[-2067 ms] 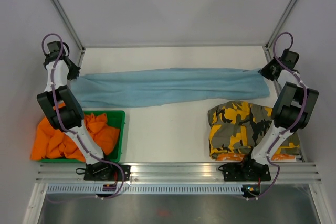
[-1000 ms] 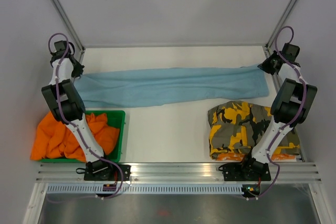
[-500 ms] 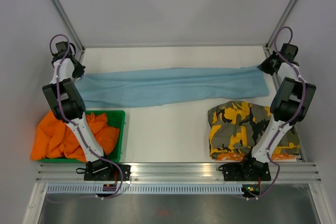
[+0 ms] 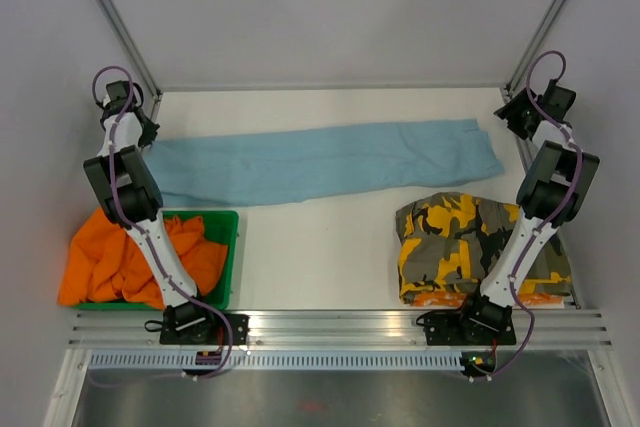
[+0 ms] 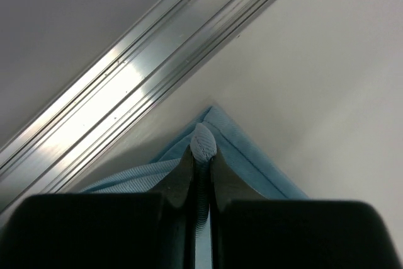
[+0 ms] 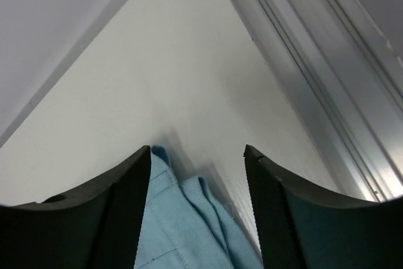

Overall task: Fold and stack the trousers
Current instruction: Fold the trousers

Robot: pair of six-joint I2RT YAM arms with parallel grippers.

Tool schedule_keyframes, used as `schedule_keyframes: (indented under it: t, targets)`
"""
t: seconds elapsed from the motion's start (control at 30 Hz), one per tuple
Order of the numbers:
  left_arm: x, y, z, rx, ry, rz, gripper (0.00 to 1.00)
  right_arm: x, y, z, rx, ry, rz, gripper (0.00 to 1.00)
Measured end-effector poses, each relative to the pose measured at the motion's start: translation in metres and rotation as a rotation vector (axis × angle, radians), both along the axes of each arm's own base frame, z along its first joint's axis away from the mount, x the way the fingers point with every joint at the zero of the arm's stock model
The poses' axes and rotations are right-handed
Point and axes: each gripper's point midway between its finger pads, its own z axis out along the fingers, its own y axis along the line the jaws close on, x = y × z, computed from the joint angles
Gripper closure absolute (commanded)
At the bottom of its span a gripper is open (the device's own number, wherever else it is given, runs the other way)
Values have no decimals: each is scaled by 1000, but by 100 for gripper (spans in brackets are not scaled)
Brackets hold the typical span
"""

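Trousers (image 4: 320,162) soft, limp; we'd take end corners. Left claw (image 5: 203,155) pinching 9 o'clock corner, right claw (image 6: 196,174) spread at 3.

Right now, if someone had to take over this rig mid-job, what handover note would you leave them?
Left claw: shut on the left end corner of the light-blue trousers.
Right claw: open, jaws apart over the right end of that pair, gripping nothing.
Things: the light-blue trousers lie stretched lengthways across the far part of the table. The camouflage trousers lie folded at the near right. The orange trousers are bunched in and over the green bin at the near left.
Done: the camouflage pair is folded.
Left: fold the light-blue pair and stack it, then the orange pair.
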Motion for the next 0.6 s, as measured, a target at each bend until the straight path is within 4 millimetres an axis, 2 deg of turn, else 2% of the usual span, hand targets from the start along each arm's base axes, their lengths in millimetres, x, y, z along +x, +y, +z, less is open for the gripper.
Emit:
schedule_keyframes:
  t: [0.1,0.2,0.23,0.3,0.33,0.47,0.6]
  targets:
    - [4,3,2,7,-14,1,96,4,-5,7,-15,-38,8,19]
    - [12,4,13,21,-36,-10,83,12,3,14,-25,-71,43,18]
    - [15,5,17,28,-45,-17,64,13,8,16,-28,-77,55,17]
    - [23,7,27,50,-63,-34,44,18,20,26,-35,-97,92,17]
    - [26,8,32,58,-72,-38,39,19,25,31,-40,-105,104,17]
    - [25,11,44,94,-66,-33,22,21,56,73,-81,-173,177,17]
    - [3,8,50,122,-21,-13,13,11,95,122,-134,-254,254,17]
